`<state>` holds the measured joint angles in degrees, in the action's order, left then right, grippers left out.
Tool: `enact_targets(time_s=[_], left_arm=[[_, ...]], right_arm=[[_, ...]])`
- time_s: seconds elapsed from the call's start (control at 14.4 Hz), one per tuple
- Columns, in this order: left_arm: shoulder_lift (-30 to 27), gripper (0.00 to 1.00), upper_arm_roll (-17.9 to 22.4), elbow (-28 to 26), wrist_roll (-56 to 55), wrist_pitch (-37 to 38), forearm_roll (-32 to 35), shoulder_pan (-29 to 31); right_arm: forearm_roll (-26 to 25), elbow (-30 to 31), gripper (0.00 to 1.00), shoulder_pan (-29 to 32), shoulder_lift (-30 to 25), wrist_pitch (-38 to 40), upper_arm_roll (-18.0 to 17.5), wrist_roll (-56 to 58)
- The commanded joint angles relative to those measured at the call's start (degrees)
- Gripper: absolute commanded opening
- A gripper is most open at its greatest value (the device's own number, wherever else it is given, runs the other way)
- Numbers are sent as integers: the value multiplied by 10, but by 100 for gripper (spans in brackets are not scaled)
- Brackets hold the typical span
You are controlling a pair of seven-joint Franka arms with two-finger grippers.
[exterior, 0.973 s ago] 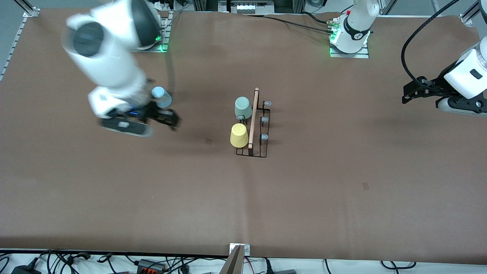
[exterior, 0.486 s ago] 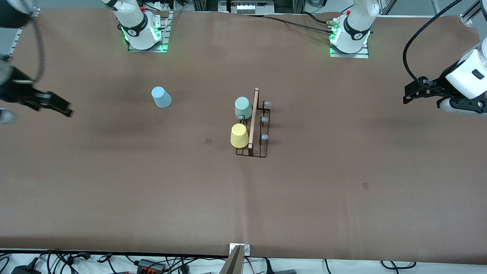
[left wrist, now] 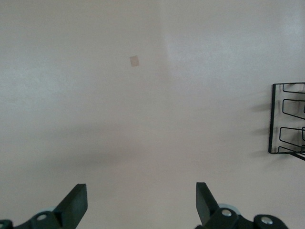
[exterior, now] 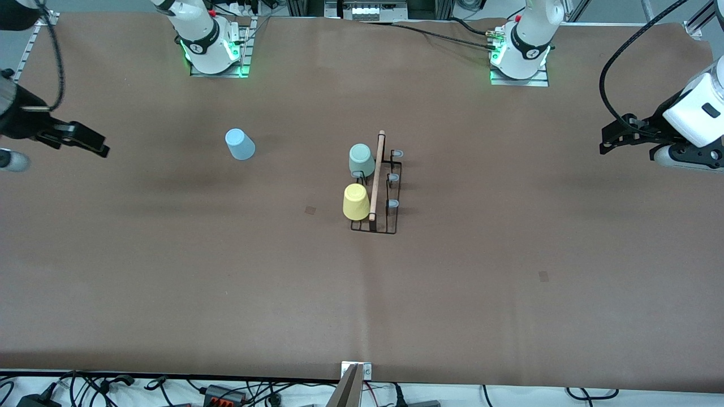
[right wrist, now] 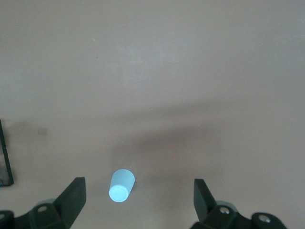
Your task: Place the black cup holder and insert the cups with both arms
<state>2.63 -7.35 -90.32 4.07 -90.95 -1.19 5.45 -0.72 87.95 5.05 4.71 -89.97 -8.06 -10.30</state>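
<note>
The black cup holder (exterior: 390, 229) stands mid-table, its wooden rod handle (exterior: 376, 175) on top. A grey-green cup (exterior: 361, 160) and a yellow cup (exterior: 356, 202) sit upside down on its prongs on the side toward the right arm's end. Three blue-tipped prongs (exterior: 393, 178) on the side toward the left arm's end are bare. A light blue cup (exterior: 240, 144) stands upside down on the table toward the right arm's end. It also shows in the right wrist view (right wrist: 121, 185). My right gripper (exterior: 90, 141) (right wrist: 139, 182) is open and empty, high over its end of the table. My left gripper (exterior: 604, 141) (left wrist: 140, 187) is open and empty and waits over its end. The holder's edge (left wrist: 272, 119) shows in the left wrist view.
Two small tape patches (exterior: 310, 210) (exterior: 543, 276) lie on the brown table cover. The arm bases (exterior: 212, 45) (exterior: 520, 53) stand along the table's edge farthest from the front camera. Cables (exterior: 226, 393) lie along the edge nearest the camera.
My right gripper has pulled away from the light blue cup toward its end of the table, leaving the cup standing. The left arm has barely moved.
</note>
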Motion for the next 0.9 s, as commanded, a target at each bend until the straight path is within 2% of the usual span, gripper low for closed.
enact_targets(time_s=[0.0,0.42,0.83], left_arm=[[3,100,0,13,9,13,-3,2],[2,100,0,13,9,23,-4,1],[-3,100,-2,14,16,31,-4,-3]], right_arm=[[0,1,100,-16,0,-12,5,30],[-3,11,100,-27,-17,-6,28,69],[-2,28,100,-32,-23,-8,32,77]])
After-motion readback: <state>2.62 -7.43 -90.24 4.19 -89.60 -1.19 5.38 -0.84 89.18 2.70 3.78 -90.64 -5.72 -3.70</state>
